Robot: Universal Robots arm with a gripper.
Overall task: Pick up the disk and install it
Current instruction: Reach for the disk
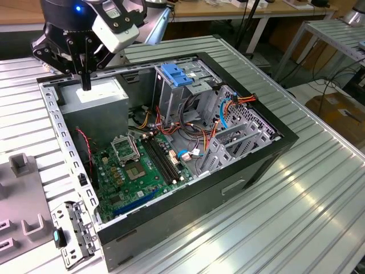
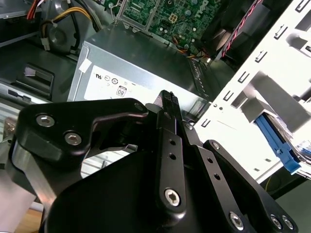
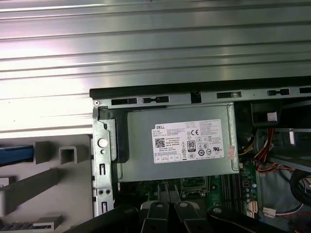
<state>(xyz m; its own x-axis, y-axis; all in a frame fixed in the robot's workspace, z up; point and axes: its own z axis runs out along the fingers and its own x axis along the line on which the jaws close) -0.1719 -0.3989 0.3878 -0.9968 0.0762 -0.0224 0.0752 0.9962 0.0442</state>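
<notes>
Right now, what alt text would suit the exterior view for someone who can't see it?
A black gripper, jaws closed and empty, hangs over the grey power-supply box in a corner of an open computer case lying on a ribbed metal table. Inside: green motherboard, coloured cables, a blue-tabbed drive cage.

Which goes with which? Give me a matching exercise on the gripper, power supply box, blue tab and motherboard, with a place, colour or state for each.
1 gripper
2 power supply box
3 blue tab
4 motherboard

A green, with black slots
B atop the metal drive cage
C grey, white sticker on top
D black, shut, holding nothing

Pairs: 1-D, 2-C, 3-B, 4-A
</notes>
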